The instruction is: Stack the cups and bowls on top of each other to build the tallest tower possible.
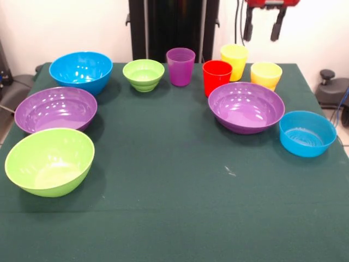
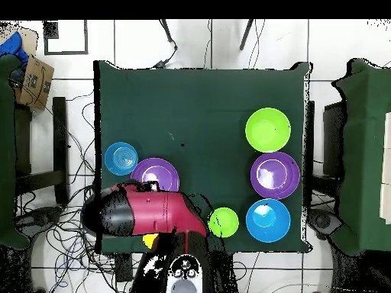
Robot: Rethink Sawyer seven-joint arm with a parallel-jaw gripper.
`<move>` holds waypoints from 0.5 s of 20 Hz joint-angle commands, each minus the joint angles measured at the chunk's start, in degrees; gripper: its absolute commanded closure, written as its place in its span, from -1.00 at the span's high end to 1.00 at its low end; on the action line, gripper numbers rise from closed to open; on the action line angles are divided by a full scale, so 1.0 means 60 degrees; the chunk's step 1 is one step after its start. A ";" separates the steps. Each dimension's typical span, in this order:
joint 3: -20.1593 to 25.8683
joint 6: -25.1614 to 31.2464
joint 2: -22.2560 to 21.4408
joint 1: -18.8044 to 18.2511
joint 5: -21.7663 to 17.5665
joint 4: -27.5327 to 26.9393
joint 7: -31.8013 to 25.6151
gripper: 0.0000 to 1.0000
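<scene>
On the dark green counter (image 1: 174, 207) nothing is stacked yet: every cup and bowl stands on its own, mouth up. In the front view the end effector (image 1: 264, 24) hangs at the top edge, above the large purple bowl on the right, its two dark fingers (image 1: 248, 24) spread apart with nothing between them. Along the far edge, from the picture's left, stand the large blue bowl (image 1: 80, 71), the small green bowl (image 1: 143, 74), the purple cup (image 1: 180, 66), the red cup (image 1: 217, 77), then one yellow cup (image 1: 234, 61) set slightly farther back and the other yellow cup (image 1: 266, 75) beside it to the right. The red cup stands just beside the first yellow cup and close behind the rim of a large purple bowl (image 1: 246, 107). To the right of that bowl, near the counter's edge, sits the small blue bowl (image 1: 307, 132), very close to it. On the left side, a second large purple bowl (image 1: 55, 109) lies in front of the large blue bowl, and the large lime green bowl (image 1: 50, 160) sits nearest, just in front of the purple one. The middle and near part of the counter carry no ware. In the overhead view the red arm (image 2: 149, 210) reaches across the cups and covers them.
</scene>
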 commanded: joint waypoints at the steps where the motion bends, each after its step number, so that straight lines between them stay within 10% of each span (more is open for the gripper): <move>1: -0.0425 0.0162 0.1557 0.0471 -0.0586 -0.1890 0.1471 1.00; 10: -0.0387 0.0347 0.1712 0.0517 -0.0232 -0.1966 0.1335 1.00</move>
